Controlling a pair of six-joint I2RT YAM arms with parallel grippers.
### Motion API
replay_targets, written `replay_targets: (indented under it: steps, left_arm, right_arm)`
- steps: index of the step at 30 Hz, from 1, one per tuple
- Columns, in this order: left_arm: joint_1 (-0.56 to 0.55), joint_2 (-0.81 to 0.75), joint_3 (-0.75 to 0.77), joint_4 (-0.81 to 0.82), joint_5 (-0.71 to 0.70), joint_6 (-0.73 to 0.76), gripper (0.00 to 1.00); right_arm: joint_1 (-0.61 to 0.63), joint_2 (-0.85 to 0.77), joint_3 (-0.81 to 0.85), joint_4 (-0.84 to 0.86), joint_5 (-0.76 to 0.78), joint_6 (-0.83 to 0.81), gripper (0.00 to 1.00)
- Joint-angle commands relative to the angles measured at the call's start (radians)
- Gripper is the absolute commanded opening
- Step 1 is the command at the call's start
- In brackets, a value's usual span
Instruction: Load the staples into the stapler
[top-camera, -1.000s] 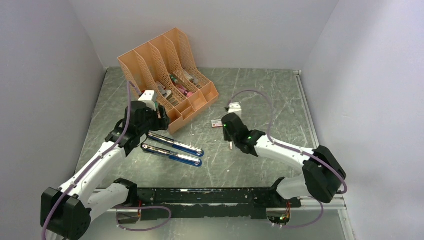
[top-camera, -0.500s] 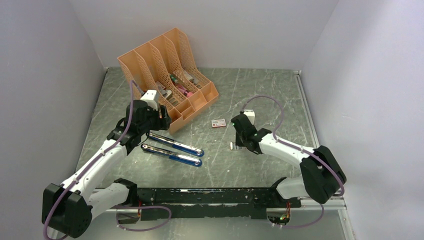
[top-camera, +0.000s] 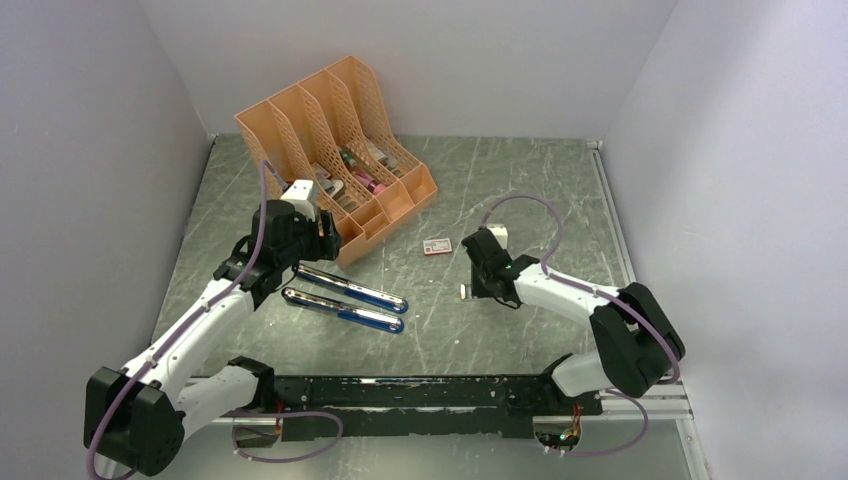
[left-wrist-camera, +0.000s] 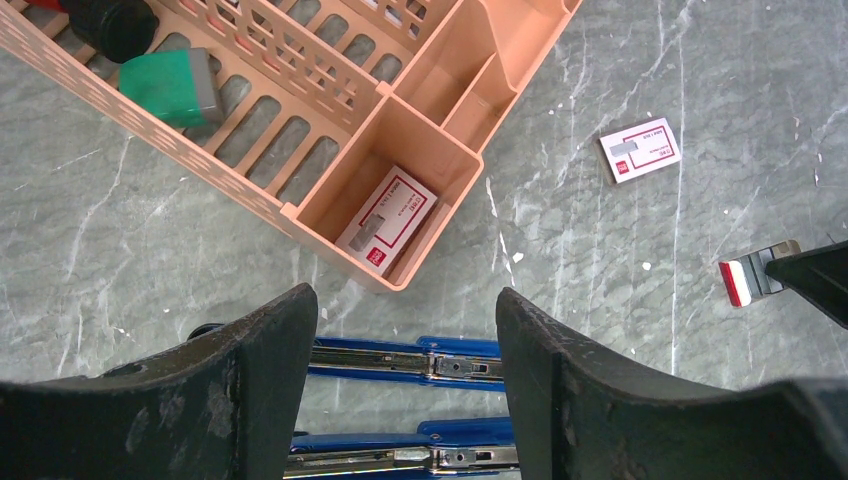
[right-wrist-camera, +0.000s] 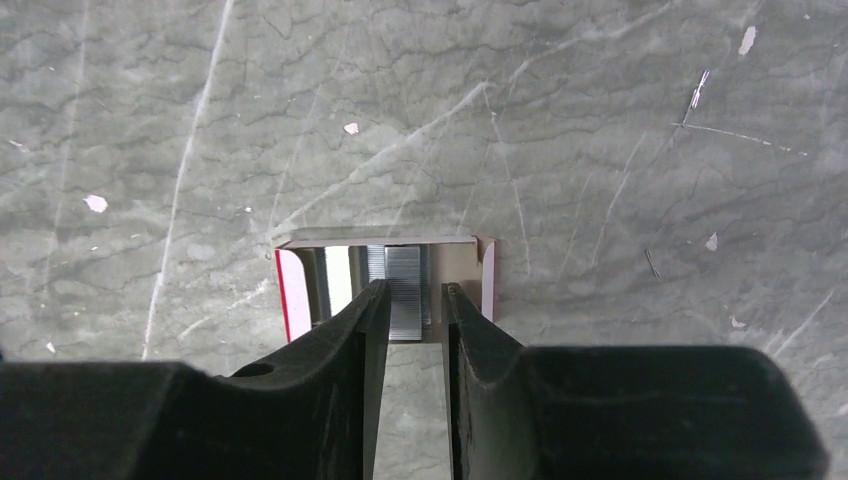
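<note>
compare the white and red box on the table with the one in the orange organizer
The box on the table lies in the open, clear of the organizer; the box in the organizer sits walled inside a corner compartment. In the left wrist view the box on the table lies nearly crosswise, the box in the organizer diagonally. Both are flat, white with red print.

left claw (left-wrist-camera: 405, 310) above worktop (left-wrist-camera: 150, 240) | two staplers right under it, side by side | organizer (left-wrist-camera: 330, 110) just beyond its tips, small box (left-wrist-camera: 386, 220) in nearest compartment | loose box (left-wrist-camera: 640, 150) ahead, to its right | right claw (right-wrist-camera: 412, 300) over open tray (right-wrist-camera: 300, 280) | staples (right-wrist-camera: 403, 285) in tray, between its tips
</note>
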Motion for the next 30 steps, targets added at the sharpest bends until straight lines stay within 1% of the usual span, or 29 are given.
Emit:
replay_targets:
  steps: [1, 6, 13, 25, 30]
  left_arm:
    - [0.009, -0.004, 0.025, 0.026, 0.025, 0.012, 0.70]
    - [0.009, -0.004, 0.025, 0.024, 0.025, 0.012, 0.70]
    - [0.009, -0.004, 0.024, 0.024, 0.024, 0.012, 0.70]
    - [0.011, -0.006, 0.023, 0.024, 0.029, 0.012, 0.70]
    - [0.011, -0.003, 0.025, 0.026, 0.031, 0.012, 0.70]
  right_arm:
    - [-0.010, 0.015, 0.009, -0.030, 0.014, -0.012, 0.31]
    - [-0.011, 0.024, 0.011, -0.027, 0.007, -0.018, 0.32]
    - [-0.011, 0.036, 0.014, -0.012, -0.010, -0.023, 0.31]
    - [-0.012, -0.013, 0.006, 0.013, -0.022, -0.021, 0.32]
    - [-0.011, 0.012, 0.010, 0.007, -0.020, -0.031, 0.33]
